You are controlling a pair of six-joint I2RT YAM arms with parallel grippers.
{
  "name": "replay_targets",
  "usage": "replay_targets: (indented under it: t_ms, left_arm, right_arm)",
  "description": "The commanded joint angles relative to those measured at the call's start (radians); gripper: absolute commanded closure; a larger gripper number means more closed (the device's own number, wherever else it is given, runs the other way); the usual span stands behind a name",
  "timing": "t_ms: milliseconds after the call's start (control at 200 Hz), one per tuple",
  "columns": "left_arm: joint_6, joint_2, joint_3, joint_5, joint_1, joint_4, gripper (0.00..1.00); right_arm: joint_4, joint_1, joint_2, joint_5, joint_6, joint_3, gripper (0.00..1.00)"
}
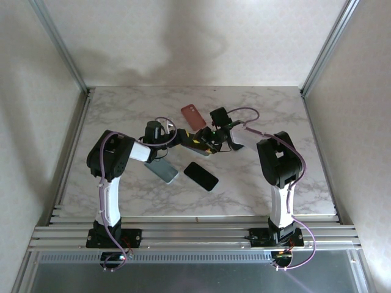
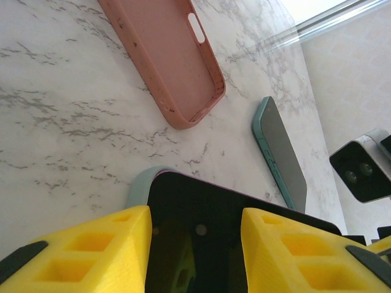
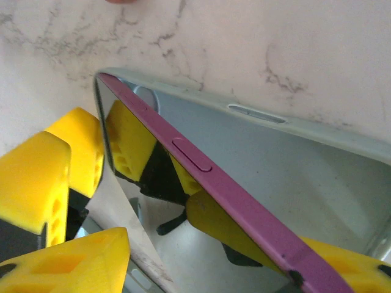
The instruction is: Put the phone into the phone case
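A: Where's the phone (image 3: 244, 204)?
B: Mid-bench (image 1: 275, 183). Your left claw (image 2: 195, 244) is part open by its screen. It's tilted, one long edge raised over the pale green case (image 3: 293, 165) lying under it.
A: And your right claw (image 3: 61, 223)?
B: Spread, astride the phone's raised long edge, gripping nothing.
A: Anything else?
B: Pink case (image 2: 177, 61) just far of it, black phone (image 1: 201, 176) nearer you.

The tabletop (image 1: 122, 116) has a white marble-pattern finish with grey veining. Plain off-white walls (image 1: 195, 36) enclose it at the rear and on both sides. Aluminium uprights (image 1: 61, 46) stand at the rear corners, and aluminium rails (image 1: 195, 233) run along the near edge. Lighting is diffuse, with a soft shadow (image 1: 153, 58) on the rear wall.
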Motion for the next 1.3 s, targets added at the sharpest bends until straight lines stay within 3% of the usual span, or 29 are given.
replay_targets:
  t_ms: [0, 526, 771, 1297]
  left_arm:
    - [-0.019, -0.009, -0.025, 0.062, -0.033, -0.03, 0.58]
    - [-0.024, -0.016, -0.033, 0.068, -0.036, -0.013, 0.58]
    - [-0.031, -0.009, -0.04, 0.074, -0.037, 0.004, 0.58]
    - [-0.049, -0.012, -0.063, 0.076, -0.04, 0.043, 0.58]
  right_arm:
    - [-0.043, 0.02, 0.009, 0.013, -0.033, 0.041, 0.38]
    - [-0.192, 0.035, 0.025, 0.055, -0.084, 0.133, 0.28]
    - [-0.24, 0.043, 0.042, 0.066, -0.105, 0.17, 0.13]
    - [-0.319, 0.044, 0.039, 0.09, -0.138, 0.199, 0.06]
